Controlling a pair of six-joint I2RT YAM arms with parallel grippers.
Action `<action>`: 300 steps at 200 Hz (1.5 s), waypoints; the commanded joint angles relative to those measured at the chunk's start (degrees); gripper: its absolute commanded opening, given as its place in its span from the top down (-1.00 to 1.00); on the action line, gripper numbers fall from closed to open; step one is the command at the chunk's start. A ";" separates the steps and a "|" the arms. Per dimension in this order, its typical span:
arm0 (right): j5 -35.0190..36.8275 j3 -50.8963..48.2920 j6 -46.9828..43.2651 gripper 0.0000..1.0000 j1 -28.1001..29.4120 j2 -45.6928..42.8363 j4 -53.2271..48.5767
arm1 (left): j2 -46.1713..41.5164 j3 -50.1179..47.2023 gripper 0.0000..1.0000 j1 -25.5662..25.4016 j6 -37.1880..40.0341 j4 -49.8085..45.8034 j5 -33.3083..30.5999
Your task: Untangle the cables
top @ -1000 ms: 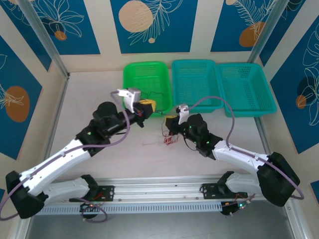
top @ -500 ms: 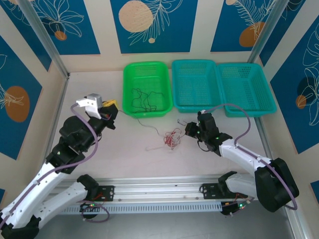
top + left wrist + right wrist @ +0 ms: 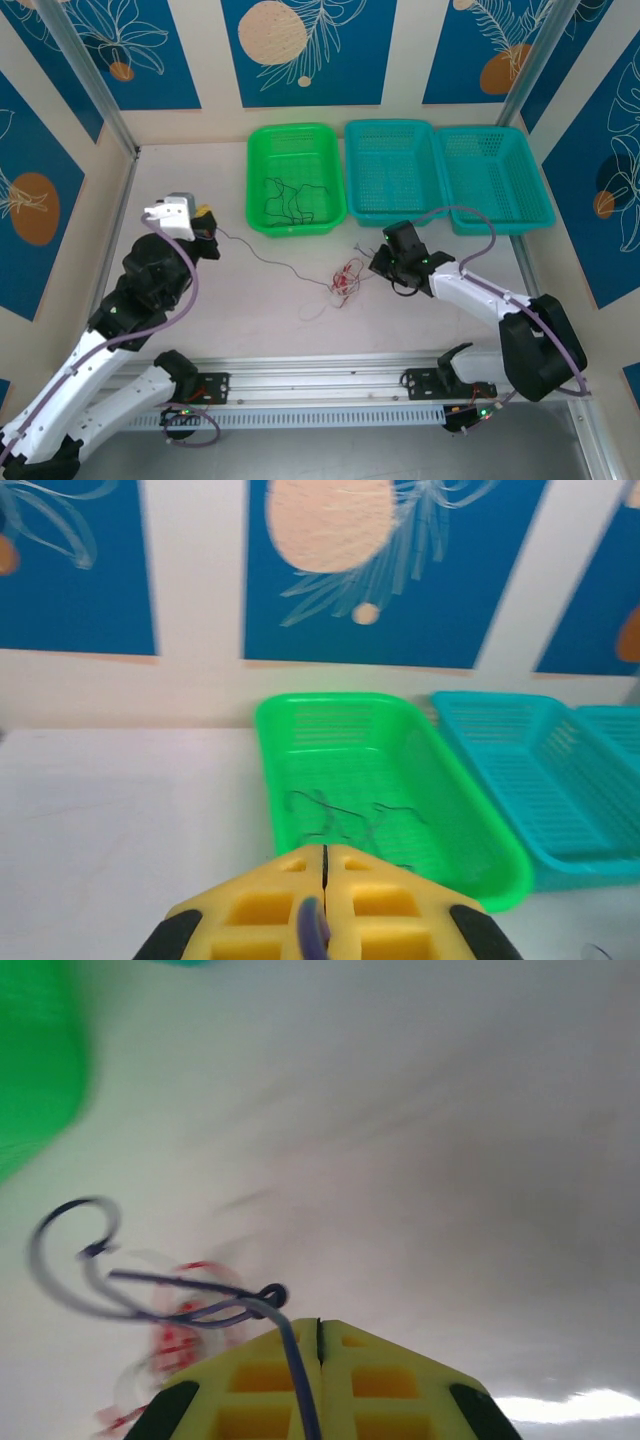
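Both arms looked alike to me: left arm (image 3: 85, 355) and right arm (image 3: 478, 296) had glossy white links and rounded black joint housings (image 3: 158, 268). Each had a thick purple cable (image 3: 455, 209) looping off its wrist, and black bases (image 3: 185, 375) bolted to a silver rail (image 3: 320, 385). I noted a white camera block (image 3: 168, 212) on the left wrist. The left gripper (image 3: 324, 865) and right gripper (image 3: 318, 1332) had yellow fingers (image 3: 265, 905) with square recessed pockets, black outer corners and a thin dark seam between the pads.
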 commanded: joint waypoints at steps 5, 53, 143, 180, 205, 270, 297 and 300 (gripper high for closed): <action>8.17 -4.51 11.73 0.98 -1.53 -4.34 -7.79 | -4.33 0.61 1.00 0.87 3.09 -5.88 -12.99; 16.04 4.83 3.60 -0.02 6.45 -7.33 -17.98 | -5.69 -7.55 1.00 0.90 -2.19 -2.77 -1.46; 13.19 25.69 -6.97 -0.26 23.73 15.21 -18.62 | -6.46 -6.45 1.00 0.91 -1.54 -2.18 1.04; 0.44 20.66 -21.40 -0.32 24.43 9.06 -5.38 | 0.36 3.43 1.00 0.85 3.08 -3.22 11.39; -6.29 16.18 -30.76 -0.65 25.09 0.39 4.07 | 7.17 12.92 1.00 0.91 5.00 -3.74 18.20; -11.26 10.68 -40.19 -0.83 22.82 1.74 14.92 | 10.45 18.16 1.00 0.84 3.65 0.40 20.70; -13.83 6.93 -40.00 -0.77 22.81 6.11 18.98 | 9.48 18.13 1.00 0.85 3.68 0.29 17.96; -13.87 6.52 -39.76 -0.74 22.82 6.57 19.22 | 9.34 18.14 1.00 0.91 3.83 0.27 17.66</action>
